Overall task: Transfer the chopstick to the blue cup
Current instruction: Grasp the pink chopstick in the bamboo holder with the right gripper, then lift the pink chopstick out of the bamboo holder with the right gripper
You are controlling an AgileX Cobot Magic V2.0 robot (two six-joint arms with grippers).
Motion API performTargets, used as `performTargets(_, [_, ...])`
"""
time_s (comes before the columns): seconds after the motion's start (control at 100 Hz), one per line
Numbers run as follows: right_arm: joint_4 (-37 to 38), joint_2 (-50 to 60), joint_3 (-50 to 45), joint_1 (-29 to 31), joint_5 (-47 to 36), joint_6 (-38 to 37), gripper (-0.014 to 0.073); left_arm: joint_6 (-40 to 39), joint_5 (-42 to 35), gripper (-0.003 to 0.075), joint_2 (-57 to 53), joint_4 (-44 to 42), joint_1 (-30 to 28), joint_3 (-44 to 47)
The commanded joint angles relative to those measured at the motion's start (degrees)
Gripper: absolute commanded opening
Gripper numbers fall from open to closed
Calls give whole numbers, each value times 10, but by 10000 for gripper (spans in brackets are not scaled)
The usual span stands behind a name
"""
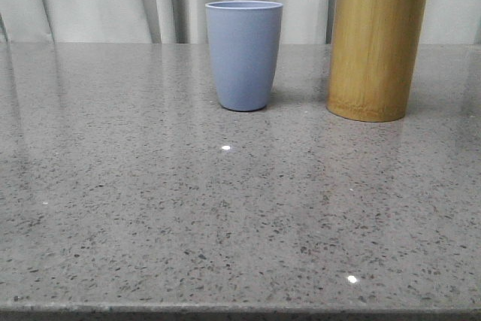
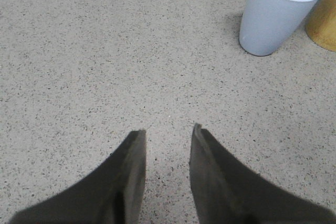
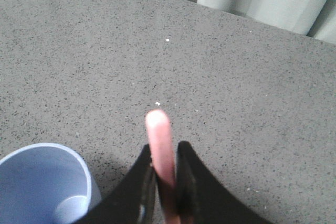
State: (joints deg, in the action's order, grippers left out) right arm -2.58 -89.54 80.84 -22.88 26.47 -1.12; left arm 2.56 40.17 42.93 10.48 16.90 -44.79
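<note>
Right wrist view, right gripper (image 3: 164,169) clamping chopstick (image 3: 160,145), blue cup (image 3: 44,182) beside

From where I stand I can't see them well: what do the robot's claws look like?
Both look alike. The left claw has two dark, matte fingers, broad at the base and tapering to thin tips. The right claw has the same dark curved fingers. No cables or markings are visible.
</note>
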Motion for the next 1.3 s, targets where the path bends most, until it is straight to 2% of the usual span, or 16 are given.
performTargets(0.0, [2, 22, 22, -1, -41, 3, 46, -3, -43, 211, -3, 5, -3, -14])
performTargets(0.38, [12, 36, 40, -1, -30, 4, 13, -3, -43, 211, -3, 5, -3, -14])
performTargets(0.65, [19, 68, 123, -10, -15, 47, 13, -3, -43, 211, -3, 5, -3, -14])
performTargets(0.86, [19, 71, 201, -48, 8, 57, 13, -4, -43, 211, -3, 5, -3, -14])
performTargets(1.12, [18, 59, 215, -110, -51, 57, 13, -4, -44, 211, -3, 5, -3, -14])
performTargets(1.29, [-9, 25, 215, -120, -82, 51, 13, -4, -44, 211, -3, 5, -3, -14])
